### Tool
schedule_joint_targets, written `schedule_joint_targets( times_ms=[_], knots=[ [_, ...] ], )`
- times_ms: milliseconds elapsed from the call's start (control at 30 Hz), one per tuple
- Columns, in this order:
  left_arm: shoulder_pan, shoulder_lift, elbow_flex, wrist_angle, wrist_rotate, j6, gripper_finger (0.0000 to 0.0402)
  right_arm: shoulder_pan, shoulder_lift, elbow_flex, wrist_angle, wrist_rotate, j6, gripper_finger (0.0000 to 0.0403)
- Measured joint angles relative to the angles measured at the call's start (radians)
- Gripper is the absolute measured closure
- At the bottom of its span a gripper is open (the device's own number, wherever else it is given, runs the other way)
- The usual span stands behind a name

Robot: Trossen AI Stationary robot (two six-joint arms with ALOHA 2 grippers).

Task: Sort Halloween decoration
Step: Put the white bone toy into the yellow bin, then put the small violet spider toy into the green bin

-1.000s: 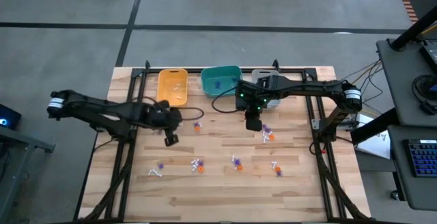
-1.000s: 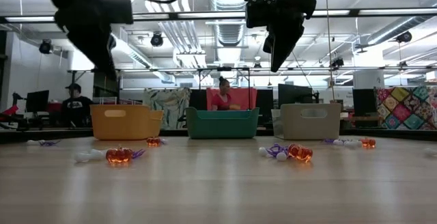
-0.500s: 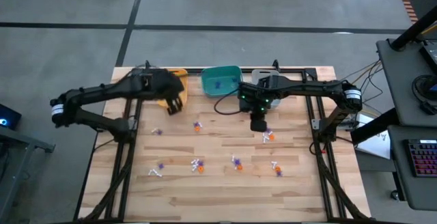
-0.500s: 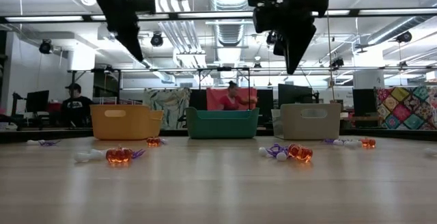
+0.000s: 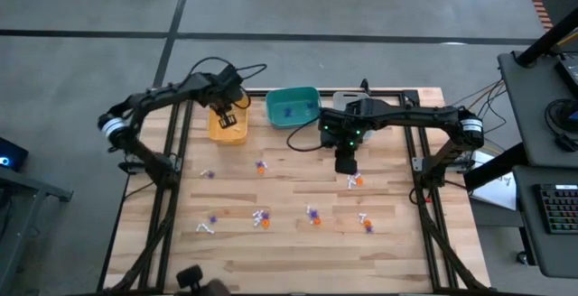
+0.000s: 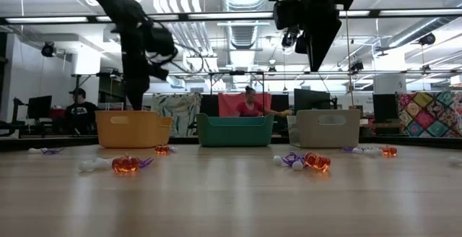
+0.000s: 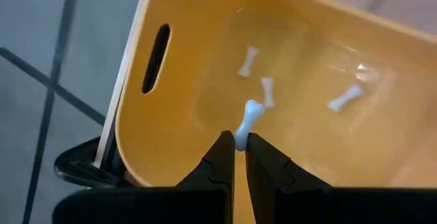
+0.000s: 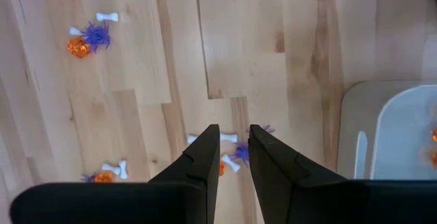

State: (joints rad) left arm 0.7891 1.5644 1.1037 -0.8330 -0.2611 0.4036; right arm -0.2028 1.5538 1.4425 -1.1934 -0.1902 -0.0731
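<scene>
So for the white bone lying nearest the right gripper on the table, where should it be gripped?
Across its thin middle shaft, coming straight down. The white bone lies flat on the table between the right gripper fingers, its knobbed ends out to either side and a purple trinket close beside.

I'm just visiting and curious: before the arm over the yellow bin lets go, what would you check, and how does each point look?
1. Left gripper shut on the white bone: ok.
2. Bone above the yellow bin, not the table: ok.
3. Bin already holds white bones only: ok.
4. Right gripper away from the yellow bin, above the table: ok.
5. Right gripper holding anything: cannot tell.
</scene>
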Motion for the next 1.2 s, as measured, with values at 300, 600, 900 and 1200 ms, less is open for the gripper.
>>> schedule_joint_targets(
  times_ms=[300,600,900,1200],
  knots=[
    [0.023,0.199,0.153,-0.001,0.002,0.039,0.0401,0.000,-0.016,0.000,0.000,0.000,0.025,0.0335],
    [0.024,0.244,0.244,-0.084,0.002,0.050,0.0393,0.009,-0.030,0.000,0.000,0.000,0.038,0.0335],
    [0.024,0.240,0.234,-0.119,0.003,0.009,0.0322,0.011,-0.032,0.000,0.001,0.000,0.040,0.0335],
    [-0.012,0.105,0.175,-0.121,0.098,-0.147,0.0314,0.033,-0.042,-0.010,-0.002,0.007,0.101,0.0335]
  ],
)
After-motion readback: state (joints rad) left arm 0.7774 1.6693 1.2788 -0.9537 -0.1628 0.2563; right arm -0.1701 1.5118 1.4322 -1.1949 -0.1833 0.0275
